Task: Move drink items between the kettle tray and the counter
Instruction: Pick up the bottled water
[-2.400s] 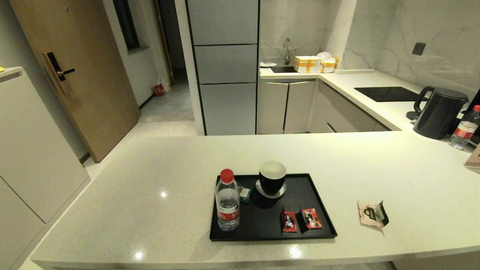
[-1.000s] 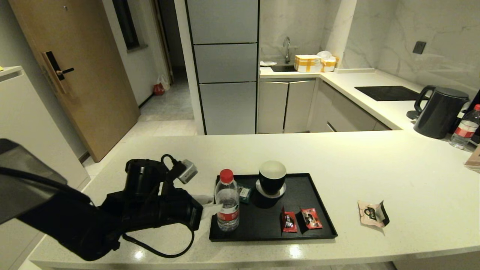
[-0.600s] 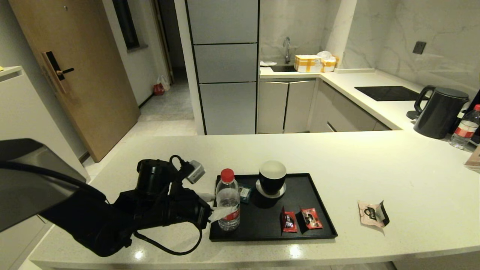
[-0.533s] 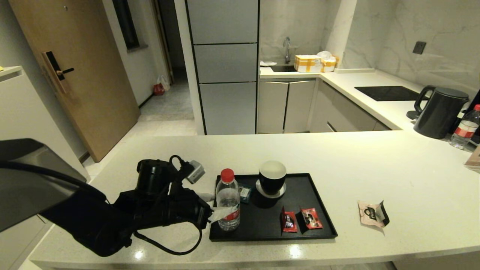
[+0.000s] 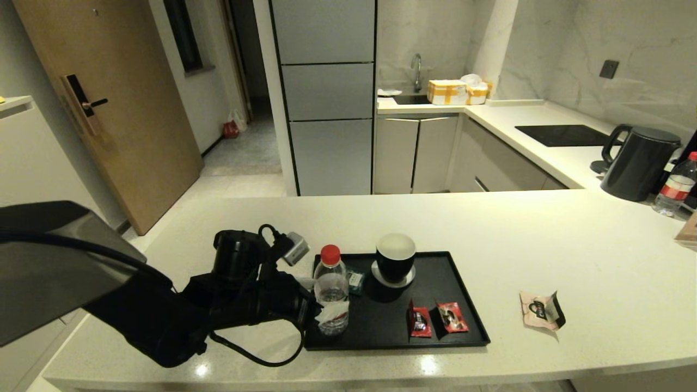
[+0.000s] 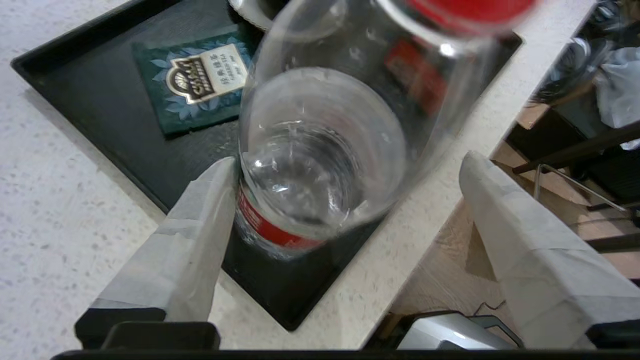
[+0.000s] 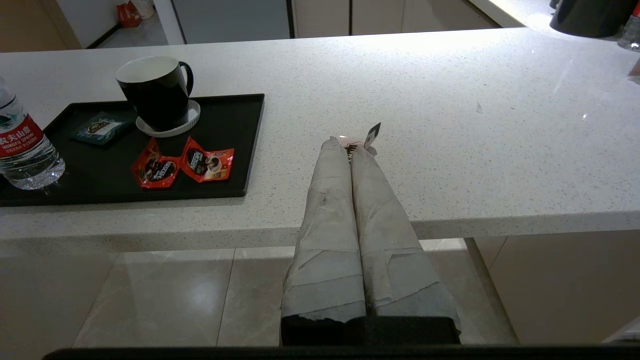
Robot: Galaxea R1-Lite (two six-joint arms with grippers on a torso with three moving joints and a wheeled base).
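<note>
The clear water bottle [image 5: 331, 288] with its red cap stands upright in the near left corner of the black kettle tray [image 5: 435, 277]. My left gripper [image 5: 324, 298] is open around the bottle's lower body [image 6: 320, 165]. One taped finger [image 6: 200, 220] touches the label and the other [image 6: 520, 240] stands well apart. The beige sachet [image 5: 540, 310] lies on the counter [image 5: 544, 245] right of the tray. My right gripper [image 7: 350, 142] is shut on nothing, well above the counter top near its front edge. Its tips hide most of the sachet [image 7: 371, 134].
On the tray stand a black cup [image 5: 395, 257] on a saucer, two red sachets [image 5: 435, 318] and a green tea sachet [image 5: 355, 280]. At the far right are a black kettle [image 5: 637, 163], a second bottle [image 5: 675, 188] and the hob [image 5: 561, 136].
My left arm came in from the left and slid right until its open fingers flank the bottle. The bottle, the sachet and the tray items have not moved.
</note>
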